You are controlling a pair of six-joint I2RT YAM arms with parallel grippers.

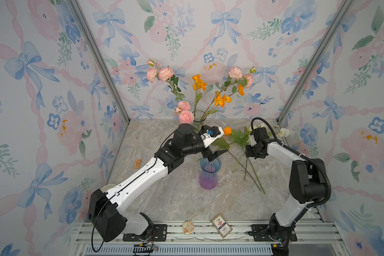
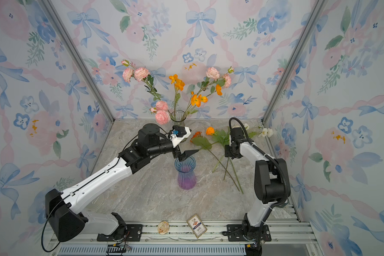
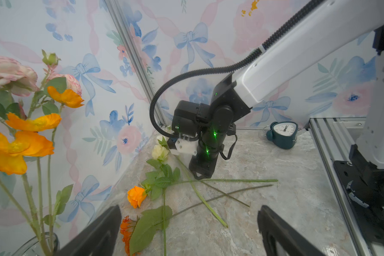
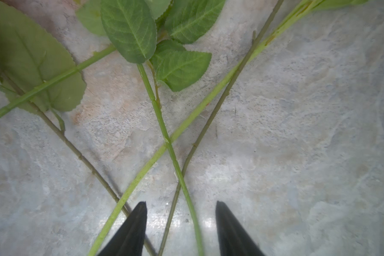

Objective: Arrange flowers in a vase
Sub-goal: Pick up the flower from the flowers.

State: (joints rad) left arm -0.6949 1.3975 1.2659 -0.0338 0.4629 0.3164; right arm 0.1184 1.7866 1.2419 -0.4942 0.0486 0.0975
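Flowers at two o'clock of the blue vase look light and springy; pinch mid-stem. Right gripper straddles two stems, half-open, unclamped; left gripper wide, empty.

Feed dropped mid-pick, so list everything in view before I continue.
table: one, grey marble-look
clear vase: one, glass, table back, holds pink and orange flowers
blue-purple vase: one, table centre
loose flowers: several, orange, white, cream, lying right of centre, stems crossed
alarm clock: one, teal, front right table corner
block: one, tan, left table edge
disc: one, pale, front rail
card box: one, white, front rail
left gripper: open, black, over blue-purple vase
right gripper: open, black, straddling loose stems
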